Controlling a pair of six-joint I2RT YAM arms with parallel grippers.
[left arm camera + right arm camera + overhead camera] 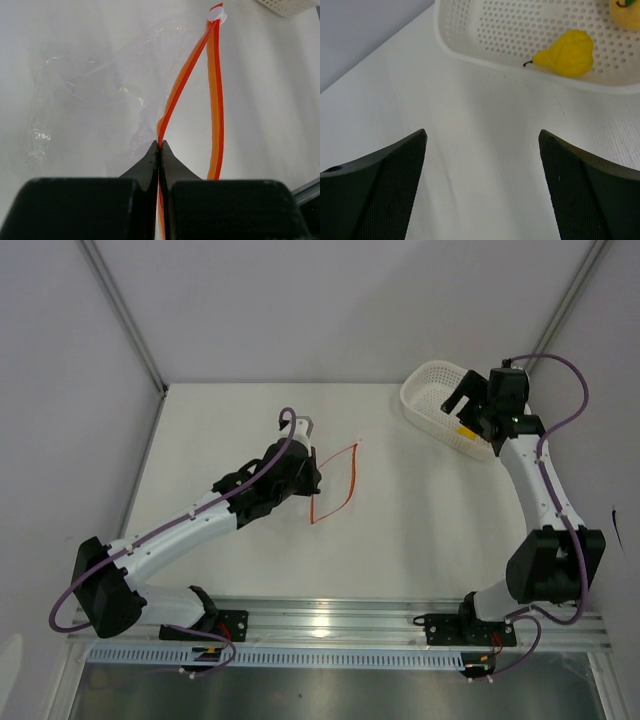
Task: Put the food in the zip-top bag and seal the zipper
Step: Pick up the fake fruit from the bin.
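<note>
Mango (626, 12) cropped at right wrist view's top corner, basket (510, 25) cut off likewise, near end of zipper (217, 100) hidden behind left gripper (160, 146), basket contents unclear from above.

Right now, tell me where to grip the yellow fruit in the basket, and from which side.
Probably across the plump body of the yellow fruit, coming down from above: it lies on its side on the basket floor, and its stem end tapers.

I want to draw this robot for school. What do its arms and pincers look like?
The left arm and right arm are white tubes with chunky black joints. A purple cable loops along each. The left pincer and right pincer are black with pointed wedge fingers; the right one's show a fine dotted texture. A small green light glows near the right wrist.
</note>
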